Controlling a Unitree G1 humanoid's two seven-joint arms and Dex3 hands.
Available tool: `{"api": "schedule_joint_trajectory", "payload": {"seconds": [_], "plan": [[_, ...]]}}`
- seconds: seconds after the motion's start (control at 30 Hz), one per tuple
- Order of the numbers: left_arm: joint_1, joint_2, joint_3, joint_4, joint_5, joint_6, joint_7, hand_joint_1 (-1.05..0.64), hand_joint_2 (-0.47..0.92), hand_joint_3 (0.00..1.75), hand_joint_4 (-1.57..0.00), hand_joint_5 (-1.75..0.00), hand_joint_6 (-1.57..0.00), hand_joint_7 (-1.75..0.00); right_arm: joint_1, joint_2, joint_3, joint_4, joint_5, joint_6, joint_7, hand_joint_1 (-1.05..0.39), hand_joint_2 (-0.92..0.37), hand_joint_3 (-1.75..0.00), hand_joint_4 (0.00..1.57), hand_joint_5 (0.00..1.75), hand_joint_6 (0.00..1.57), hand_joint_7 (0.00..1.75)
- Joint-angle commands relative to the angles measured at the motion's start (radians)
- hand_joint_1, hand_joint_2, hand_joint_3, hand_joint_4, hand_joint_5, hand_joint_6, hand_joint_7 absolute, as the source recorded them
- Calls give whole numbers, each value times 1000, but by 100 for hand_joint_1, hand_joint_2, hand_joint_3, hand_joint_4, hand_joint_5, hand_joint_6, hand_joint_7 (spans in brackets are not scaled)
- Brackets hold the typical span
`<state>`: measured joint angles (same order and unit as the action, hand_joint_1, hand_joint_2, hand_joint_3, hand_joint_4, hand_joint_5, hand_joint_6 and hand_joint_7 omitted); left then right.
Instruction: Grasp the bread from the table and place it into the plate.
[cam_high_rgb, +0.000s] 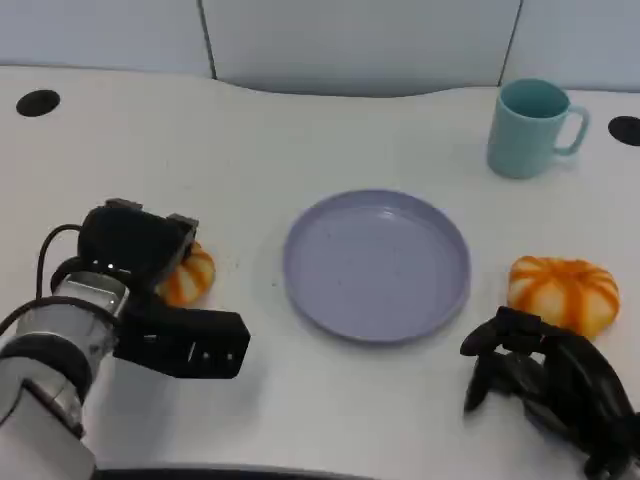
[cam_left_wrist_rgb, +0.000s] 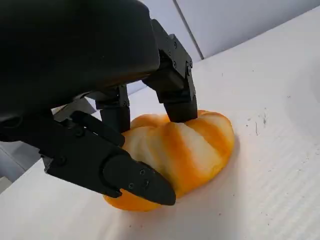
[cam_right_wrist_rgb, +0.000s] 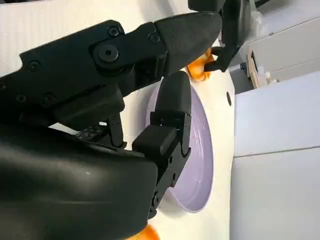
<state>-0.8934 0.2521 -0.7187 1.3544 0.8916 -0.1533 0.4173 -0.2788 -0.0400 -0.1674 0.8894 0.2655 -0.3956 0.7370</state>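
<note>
The left hand (cam_high_rgb: 150, 262) is down over an orange-striped bread roll (cam_high_rgb: 189, 276) lying on the white table (cam_high_rgb: 300, 400) left of the plate (cam_high_rgb: 377, 263), and the left wrist view shows its fingers (cam_left_wrist_rgb: 172, 85) closed around the roll, which remains on the table surface. The right hand (cam_high_rgb: 545, 385) rests low at the near right, fingers loosely curled and holding nothing, just beside a second bread roll (cam_high_rgb: 563, 291) lying to the right of the plate. The lilac plate sits at the centre with nothing in it, and a teal mug (cam_high_rgb: 531, 127) stands upright well behind it to the right.
</note>
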Motion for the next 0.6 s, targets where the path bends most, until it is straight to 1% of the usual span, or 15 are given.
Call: {"api": "schedule_joint_trajectory", "payload": {"seconds": [0.03, 0.3, 0.33, 0.37, 0.4, 0.43, 0.47, 0.53, 0.6], "plan": [[10, 22, 3, 9, -5, -2, -16, -32, 84, 1, -90, -175, -68, -117, 23, -3, -1, 28, 2, 22, -3, -58, -92, -10, 64, 159, 74, 104], [10, 22, 3, 9, -5, -2, -16, -32, 84, 1, -90, -175, -68, -116, 23, -4, 1, 28, 3, 22, -4, -58, -92, -10, 64, 159, 74, 103], [-9, 40, 41, -1, -42, -29, -23, -32, 84, 1, -90, -175, -68, -116, 15, -2, -1, 50, 2, 10, -2, -58, -92, -10, 64, 159, 74, 103], [-22, 53, 70, -8, -69, -50, -29, -31, 88, 2, -79, -175, -58, -134, 8, -1, -2, 68, 1, 1, -1, -55, -92, -12, 65, 158, 74, 102], [-33, 59, 129, -26, -128, -104, -3, -30, 90, 2, -74, -175, -54, -141, 3, -6, 0, 75, -4, -5, -4, -54, -92, -12, 65, 158, 74, 102], [-39, 61, 171, -39, -168, -147, 25, -24, 91, 5, -75, -175, -54, -157, 0, -10, 2, 80, -9, -11, -7, -54, -92, -12, 65, 158, 74, 103], [-39, 60, 194, -47, -189, -175, 45, -20, 91, 6, -76, -175, -54, -168, -1, -13, 3, 81, -11, -15, -9, -54, -92, -12, 64, 157, 74, 103], [-40, 57, 223, -56, -210, -218, 90, -18, 91, 7, -77, -175, -55, -173, -1, -14, 6, 80, -14, -20, -14, -55, -92, -11, 64, 158, 73, 104], [-41, 55, 232, -56, -214, -234, 106, -18, 91, 6, -78, -175, -56, -174, -1, -14, 7, 81, -14, -22, -16, -55, -92, -11, 64, 158, 73, 104]]}}
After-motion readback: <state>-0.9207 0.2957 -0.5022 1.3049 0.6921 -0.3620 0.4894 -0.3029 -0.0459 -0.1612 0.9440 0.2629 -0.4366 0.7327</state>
